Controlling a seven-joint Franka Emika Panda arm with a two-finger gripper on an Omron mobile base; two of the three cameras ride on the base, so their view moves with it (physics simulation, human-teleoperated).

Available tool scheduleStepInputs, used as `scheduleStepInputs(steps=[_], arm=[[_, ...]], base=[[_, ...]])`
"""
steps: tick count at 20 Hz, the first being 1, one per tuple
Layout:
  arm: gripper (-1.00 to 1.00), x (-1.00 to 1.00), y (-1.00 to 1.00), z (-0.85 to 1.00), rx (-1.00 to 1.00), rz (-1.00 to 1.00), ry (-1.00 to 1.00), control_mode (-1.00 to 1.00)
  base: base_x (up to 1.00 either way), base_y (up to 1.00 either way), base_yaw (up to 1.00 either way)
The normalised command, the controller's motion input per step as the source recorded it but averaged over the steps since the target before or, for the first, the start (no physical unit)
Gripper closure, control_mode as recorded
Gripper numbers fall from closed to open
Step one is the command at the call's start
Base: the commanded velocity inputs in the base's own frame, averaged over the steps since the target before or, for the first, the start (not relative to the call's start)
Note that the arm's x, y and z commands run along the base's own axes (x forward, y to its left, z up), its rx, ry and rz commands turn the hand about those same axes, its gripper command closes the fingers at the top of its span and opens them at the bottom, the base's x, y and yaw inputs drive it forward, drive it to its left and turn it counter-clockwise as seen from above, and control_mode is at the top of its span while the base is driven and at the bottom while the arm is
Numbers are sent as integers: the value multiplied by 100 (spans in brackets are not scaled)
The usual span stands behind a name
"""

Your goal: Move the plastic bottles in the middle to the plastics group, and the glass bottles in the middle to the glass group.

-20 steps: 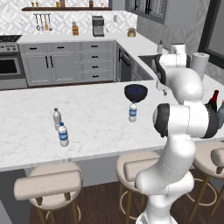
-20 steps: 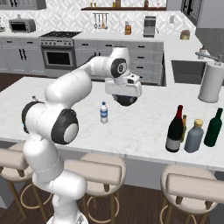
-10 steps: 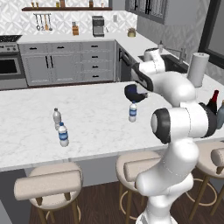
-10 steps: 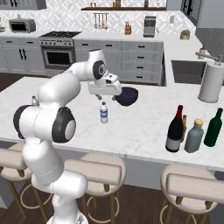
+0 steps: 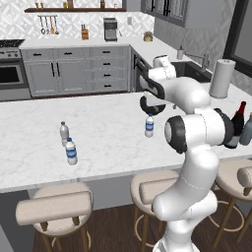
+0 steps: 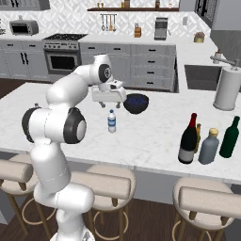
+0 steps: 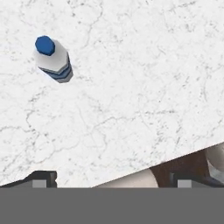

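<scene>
Right base view, dark blue bowl (image 6: 136,103) contents unclear, gripper (image 6: 108,97) released beside it

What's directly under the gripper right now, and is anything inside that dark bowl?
Under the open gripper is bare marble counter; the small water bottle stands just in front of it, untouched. The bowl sits beside it; its inside is too dark to tell.

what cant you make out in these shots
- Dark blue bowl, left base view: mostly behind the white arm.
- Tall dark red-topped wine bottle, left base view: lower part behind the arm.
- Slim brown gold-topped bottle, right base view: largely behind the wine bottle.
- Small clear blue-labelled water bottle, hand view: seen from above, label unreadable.
</scene>
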Motion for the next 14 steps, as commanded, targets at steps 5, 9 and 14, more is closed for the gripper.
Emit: scheduleStepInputs(steps=[5, 9, 14], arm=[[-100, 18, 16, -21, 12, 0, 9, -100], [-100, 29, 20, -26, 14, 0, 2, -100], [-100, 35, 32, -23, 2, 1, 0, -100]], base=[[0, 0, 0], [0, 0, 0], [0, 0, 0]])
